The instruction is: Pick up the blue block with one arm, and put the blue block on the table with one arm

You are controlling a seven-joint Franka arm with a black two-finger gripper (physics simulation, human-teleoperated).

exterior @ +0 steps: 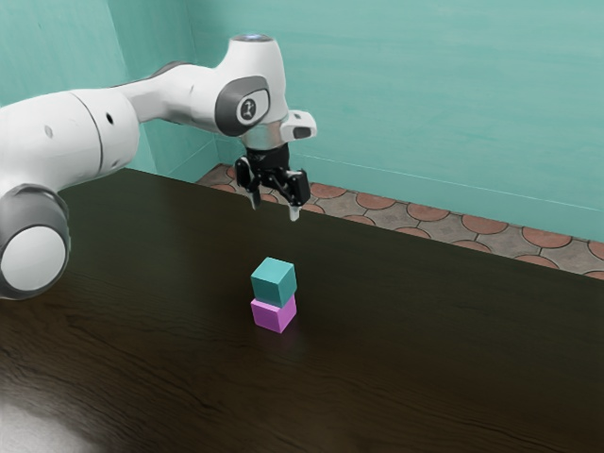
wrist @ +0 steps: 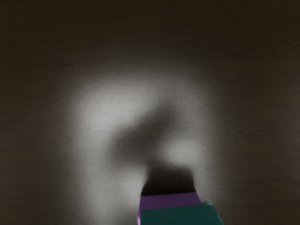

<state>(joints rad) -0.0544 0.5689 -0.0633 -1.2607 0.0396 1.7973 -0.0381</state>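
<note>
My gripper (exterior: 275, 209) hangs in the air above the stacked blocks in the exterior view, open, its two fingertips apart with nothing between them. The blue block (exterior: 274, 282), teal in shade, rests on top of a magenta block (exterior: 273, 314), slightly turned against it. In the wrist view the blue block (wrist: 180, 215) is at the lower edge, overlapping the magenta block (wrist: 169, 200); the lower parts of both are cut off.
The dark wooden table (exterior: 425, 349) carries the magenta block and extends around the stack. Its far edge runs in front of a tiled floor (exterior: 415, 222) and a green wall (exterior: 425, 94).
</note>
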